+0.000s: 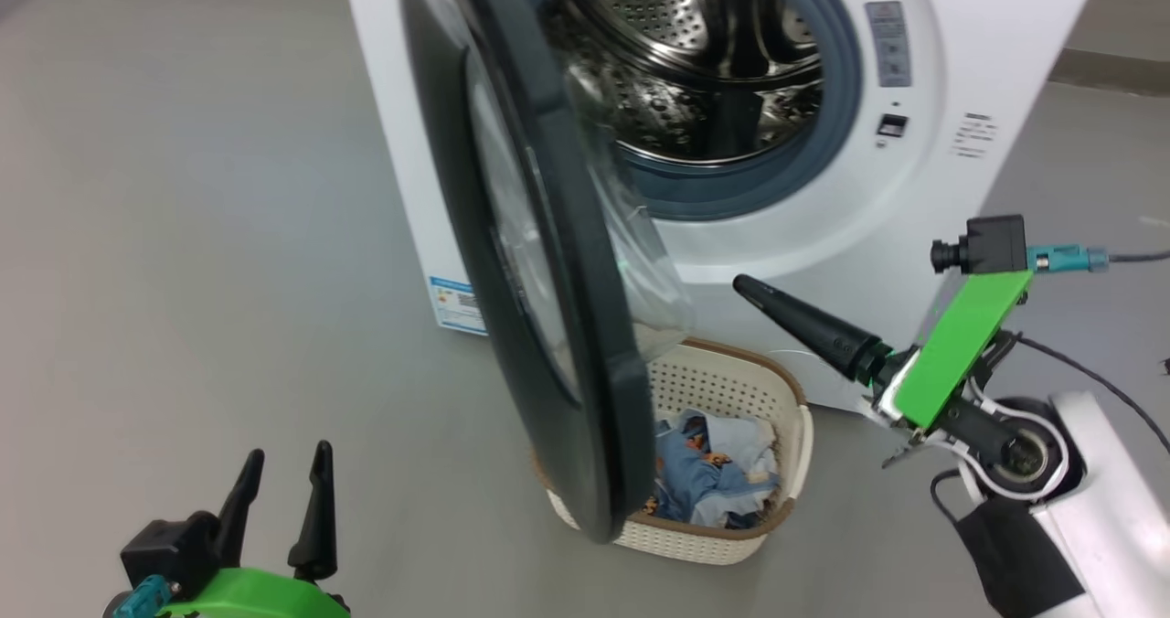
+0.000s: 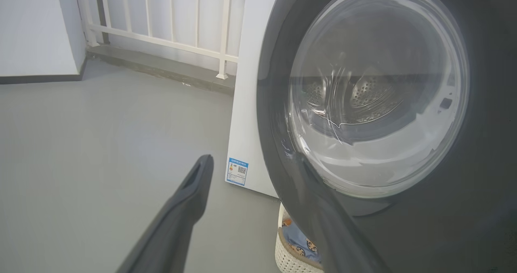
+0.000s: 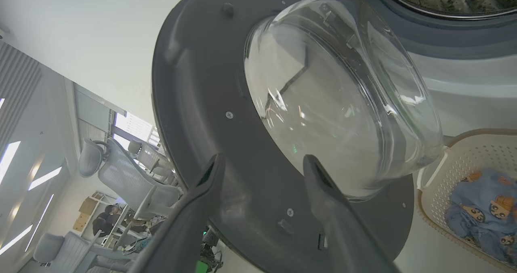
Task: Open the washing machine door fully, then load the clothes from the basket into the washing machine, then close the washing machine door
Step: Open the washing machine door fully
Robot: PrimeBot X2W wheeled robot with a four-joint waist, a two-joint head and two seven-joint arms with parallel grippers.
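Note:
The washing machine (image 1: 960, 51) stands with its steel drum (image 1: 695, 60) exposed. The washing machine door (image 1: 585, 325) hangs partly open, edge-on to me, its glass porthole (image 1: 644, 261) bulging toward the machine. Below it on the floor sits the basket (image 1: 722, 385), half hidden by the door, with the clothes (image 1: 713, 467) inside. My right gripper (image 1: 745, 289) is open and empty. It points at the door's inner face (image 3: 194, 83), close to the porthole, with both fingers apart (image 3: 263, 160). My left gripper (image 1: 287, 458) is open and empty at the lower left, outside the door (image 2: 274, 83).
Grey floor spreads to the left of the machine. A white railing (image 2: 161, 30) runs behind it. The basket (image 3: 444, 184) and clothes (image 3: 480, 208) lie right of the door in the right wrist view. Office chairs (image 3: 121, 184) stand beyond the door. A black cable (image 1: 1097, 380) trails by my right wrist.

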